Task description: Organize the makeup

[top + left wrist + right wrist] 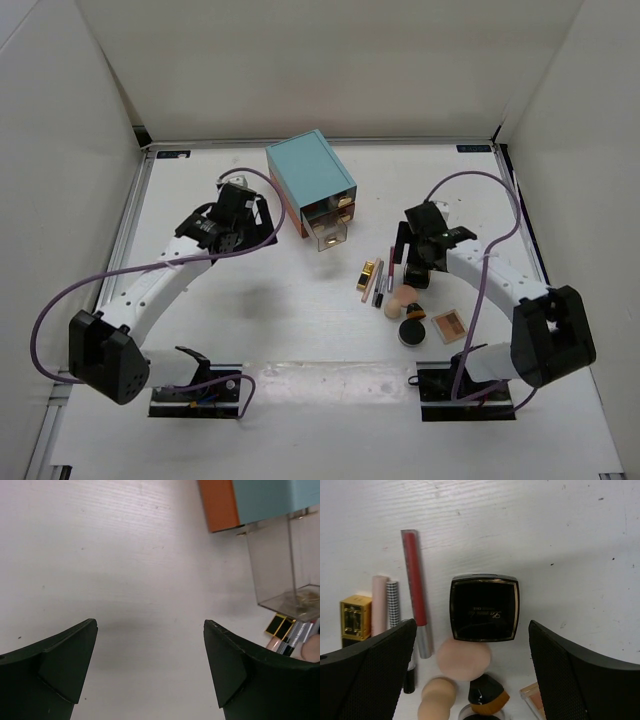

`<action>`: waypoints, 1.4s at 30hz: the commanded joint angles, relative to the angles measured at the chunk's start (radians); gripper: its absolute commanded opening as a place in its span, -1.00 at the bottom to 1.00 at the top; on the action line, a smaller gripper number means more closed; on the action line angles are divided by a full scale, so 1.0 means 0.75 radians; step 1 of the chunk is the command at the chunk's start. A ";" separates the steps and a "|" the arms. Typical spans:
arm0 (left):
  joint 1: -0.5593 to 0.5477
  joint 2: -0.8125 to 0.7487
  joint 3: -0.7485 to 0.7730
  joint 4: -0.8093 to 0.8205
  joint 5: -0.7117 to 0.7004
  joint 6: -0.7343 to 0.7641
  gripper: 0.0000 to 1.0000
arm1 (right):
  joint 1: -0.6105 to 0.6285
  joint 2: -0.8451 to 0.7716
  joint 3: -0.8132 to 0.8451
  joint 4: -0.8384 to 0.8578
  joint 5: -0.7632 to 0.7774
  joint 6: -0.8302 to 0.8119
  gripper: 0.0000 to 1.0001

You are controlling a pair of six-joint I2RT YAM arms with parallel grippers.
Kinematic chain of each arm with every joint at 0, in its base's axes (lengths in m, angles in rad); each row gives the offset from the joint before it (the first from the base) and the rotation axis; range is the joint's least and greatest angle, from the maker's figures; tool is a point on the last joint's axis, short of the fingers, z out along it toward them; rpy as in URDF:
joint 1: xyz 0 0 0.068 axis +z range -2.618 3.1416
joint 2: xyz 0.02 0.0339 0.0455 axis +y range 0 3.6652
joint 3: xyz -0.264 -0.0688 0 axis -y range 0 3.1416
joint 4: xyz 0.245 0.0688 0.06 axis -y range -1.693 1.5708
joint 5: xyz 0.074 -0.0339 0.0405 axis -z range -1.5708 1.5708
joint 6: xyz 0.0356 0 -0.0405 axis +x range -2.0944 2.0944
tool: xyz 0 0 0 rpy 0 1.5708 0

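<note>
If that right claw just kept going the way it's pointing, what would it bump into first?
Most likely the square black compact, centred straight ahead of the open right gripper in its wrist view; how far off it lies is unclear.

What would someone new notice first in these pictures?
The teal drawer box at the table's back centre stands out, one clear drawer pulled open. Nearer, to its right, lies a cluster of makeup, including a gold lipstick tube and a square black compact, with the open right gripper hovering over it.

Teal drawer box [308, 172], clear drawer [330, 237] pulled out, makeup [401, 298] nearby
</note>
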 commanded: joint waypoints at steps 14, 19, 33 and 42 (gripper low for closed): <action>-0.009 -0.086 0.020 -0.037 -0.055 -0.031 0.97 | -0.090 0.182 -0.134 0.238 -0.096 -0.011 -0.04; -0.007 -0.070 0.035 -0.029 -0.047 -0.028 0.97 | -0.086 0.182 -0.085 0.259 -0.088 -0.084 -0.35; -0.009 -0.070 0.076 -0.029 -0.096 -0.024 0.97 | 0.172 0.080 0.394 0.332 -0.284 -0.423 -0.46; -0.011 -0.054 0.084 -0.053 -0.120 -0.028 0.97 | 0.401 0.255 0.545 0.644 -0.350 -0.583 -0.46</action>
